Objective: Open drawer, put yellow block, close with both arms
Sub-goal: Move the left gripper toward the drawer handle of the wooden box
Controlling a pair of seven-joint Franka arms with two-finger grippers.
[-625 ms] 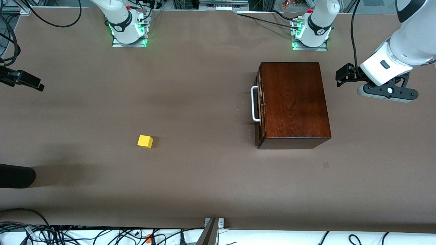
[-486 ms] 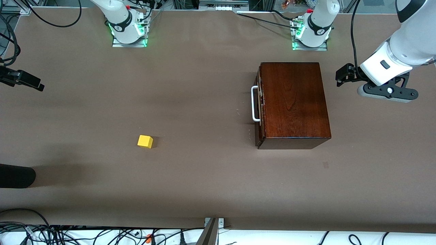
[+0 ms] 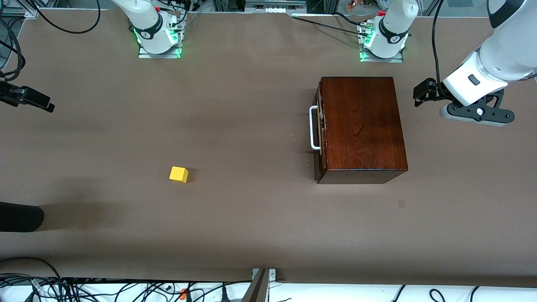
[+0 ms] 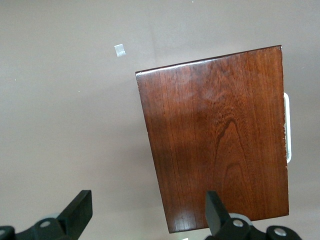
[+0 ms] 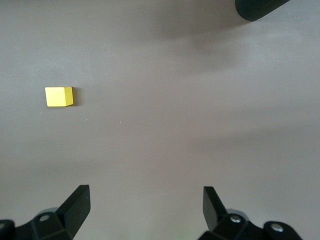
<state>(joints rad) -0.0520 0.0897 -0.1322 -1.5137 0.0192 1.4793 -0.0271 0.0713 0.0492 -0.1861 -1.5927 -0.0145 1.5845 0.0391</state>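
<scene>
The tabletop [image 3: 251, 235] lies bare around the wooden box [image 3: 361, 126]. Its drawer [image 3: 319, 130] is closed, handle [image 3: 313, 128] facing the right arm's end. The left gripper [image 4: 147, 220] hangs beside the box, jaws wide and empty. The right gripper [image 5: 145, 212], jaws spread and empty, hovers well apart from the box. The yellow block [image 3: 178, 174] sits nearer the front camera than the box.

The drawer [image 3: 319, 128] shows only as a thin edge of its front under the box lid, so its inside is hidden. The handle [image 4: 287, 127] is partly covered by the box [image 4: 215, 135] in the left wrist view. The right gripper [image 5: 145, 207] is cut off by the picture's edge, only its fingertips [image 5: 77, 202] showing; the left gripper [image 4: 147, 212] shows whole in the front view. A black cylinder [image 3: 19, 217] runs off the front view's edge.
</scene>
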